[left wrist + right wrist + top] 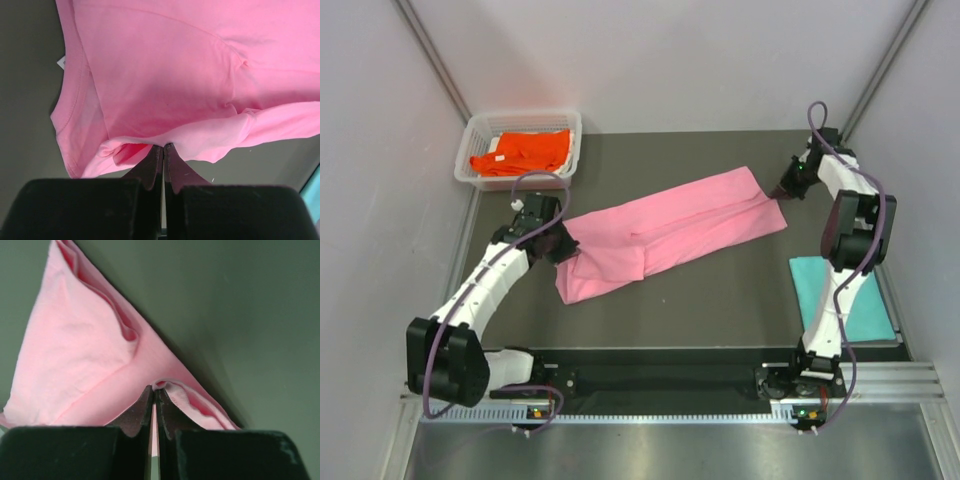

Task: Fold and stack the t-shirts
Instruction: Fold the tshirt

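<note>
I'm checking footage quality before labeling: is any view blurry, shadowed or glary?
Top external: sharp, evenly lit, no glare on the pink t-shirt. Left wrist: left gripper blurred near the lens, cloth beside it shaded. Right wrist: right gripper likewise soft, dark shadow along the shirt's edge.

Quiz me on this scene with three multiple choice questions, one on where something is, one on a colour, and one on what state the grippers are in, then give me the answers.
1. Where is the orange t-shirt?
A. in the white basket
B. spread flat in the middle
C. clamped in a gripper

2. What colour is the folded t-shirt at the right edge?
A. orange
B. teal
C. pink

3. What state are the left gripper and the right gripper in?
A. both open
B. only the left one shut
C. both shut on the pink t-shirt

Answers:
1 A, the orange cloth lies inside the basket.
2 B, the top view shows it teal.
3 C, each wrist view shows closed fingertips pinching pink cloth.
</note>
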Controlling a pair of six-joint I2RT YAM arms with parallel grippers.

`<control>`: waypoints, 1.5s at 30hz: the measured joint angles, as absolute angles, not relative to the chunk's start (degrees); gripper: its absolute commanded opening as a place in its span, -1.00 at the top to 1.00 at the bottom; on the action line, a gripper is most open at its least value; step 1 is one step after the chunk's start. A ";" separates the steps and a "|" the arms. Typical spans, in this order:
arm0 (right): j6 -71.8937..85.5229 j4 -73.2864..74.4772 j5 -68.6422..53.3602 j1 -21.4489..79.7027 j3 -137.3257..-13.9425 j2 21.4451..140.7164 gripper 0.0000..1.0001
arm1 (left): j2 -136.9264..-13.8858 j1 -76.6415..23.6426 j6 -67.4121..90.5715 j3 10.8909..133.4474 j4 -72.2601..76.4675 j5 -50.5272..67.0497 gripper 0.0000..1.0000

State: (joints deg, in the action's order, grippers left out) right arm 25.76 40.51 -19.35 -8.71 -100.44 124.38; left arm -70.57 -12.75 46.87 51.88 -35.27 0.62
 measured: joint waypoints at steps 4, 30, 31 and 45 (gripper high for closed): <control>26.06 40.45 -19.86 -7.86 -103.77 126.41 1.00 | -73.89 -11.51 45.78 54.68 -35.75 0.38 1.00; 26.83 41.85 -19.09 -7.25 -107.09 131.15 0.96 | -88.66 -6.96 41.23 62.54 -35.03 0.38 1.00; 26.83 41.87 -19.09 -7.25 -107.09 131.15 0.96 | -89.58 -6.74 40.88 63.00 -34.87 0.38 1.00; 26.85 42.98 -19.09 -7.25 -109.51 132.86 0.95 | -93.56 -5.39 39.07 64.60 -34.70 1.06 1.00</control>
